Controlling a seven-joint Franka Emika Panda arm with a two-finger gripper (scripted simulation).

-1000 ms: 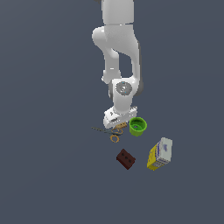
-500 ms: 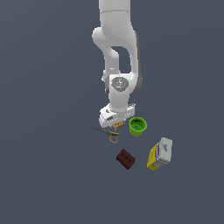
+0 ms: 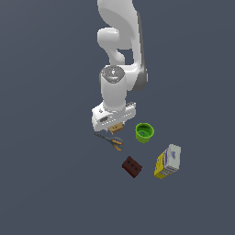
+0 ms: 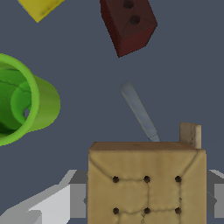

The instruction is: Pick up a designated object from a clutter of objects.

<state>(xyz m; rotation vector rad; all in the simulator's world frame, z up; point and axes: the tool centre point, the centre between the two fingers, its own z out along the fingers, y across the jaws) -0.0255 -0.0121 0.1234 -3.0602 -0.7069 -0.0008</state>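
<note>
The designated object [image 4: 146, 183], a tan block with rows of dark dots, sits between my gripper [image 4: 146, 199] fingers [image 4: 72, 199], which are shut on its sides. In the exterior view only a bit of the tan block [image 3: 117, 127] shows under the gripper [image 3: 115, 125], slightly above the clutter. Just beneath lie the orange-handled scissors [image 3: 111, 140], whose grey blade [image 4: 140, 113] shows in the wrist view. The green cup [image 3: 144, 132] stands toward the exterior view's right of the gripper.
A dark red-brown block with holes [image 3: 132, 166] [image 4: 127, 24] lies nearer the camera than the scissors. A yellow and white box [image 3: 167, 161] lies to its right in the exterior view. The green cup [image 4: 22, 103] is close beside the held block.
The gripper has risen a little and drifted toward the exterior view's left, carrying the tan block. The cup, dark block and box have stayed put, but the scissors have shifted.
</note>
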